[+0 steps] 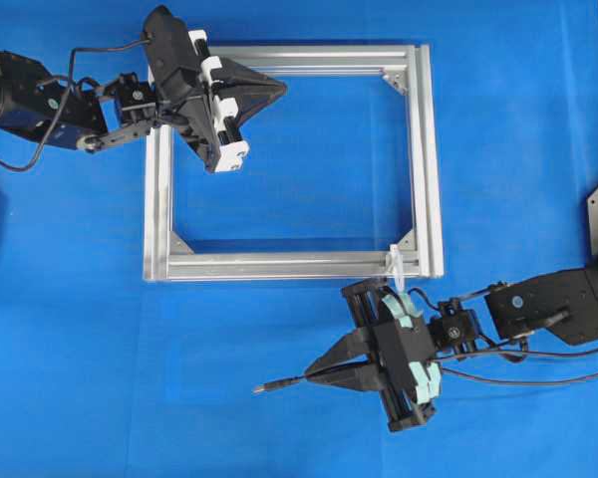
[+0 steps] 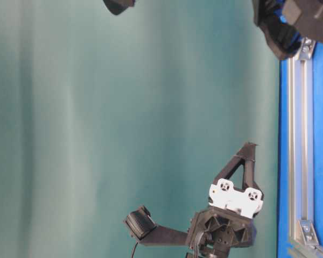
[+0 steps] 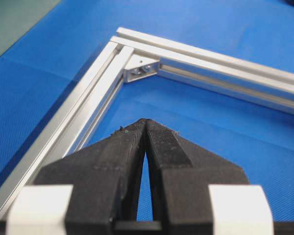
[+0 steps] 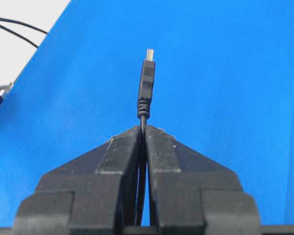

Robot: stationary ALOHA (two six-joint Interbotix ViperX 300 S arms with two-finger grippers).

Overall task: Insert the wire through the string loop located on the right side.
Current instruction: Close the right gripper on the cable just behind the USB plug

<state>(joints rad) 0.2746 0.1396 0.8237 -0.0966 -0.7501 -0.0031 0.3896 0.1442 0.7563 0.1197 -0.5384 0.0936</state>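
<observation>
Overhead view shows the right tool [image 1: 324,373] below the frame [image 1: 427,159], near the frame's lower right corner. Its jaws are closed on the wire [image 4: 146,83], just behind the plug, and the plug sticks out past the fingertips, away from the frame. The string loop [image 1: 398,265] stands at that same corner of the frame, small, white and half transparent. The left tool [image 1: 269,90] hovers over the frame's upper left corner, jaws pressed together on nothing.

I judge the step in hand as carrying: the wire is grasped, but it is not yet aimed at the loop. The next move calls for turning the plug toward the loop and lining the metal tip with the small opening, which needs fine aim.

The plug is a dark, narrow piece with ribbed strain relief and a shiny tip. The frame is silver grooved aluminium with triangular brackets inside its corners. The bench [image 1: 80,329] has a blue, finely woven cover.
</observation>
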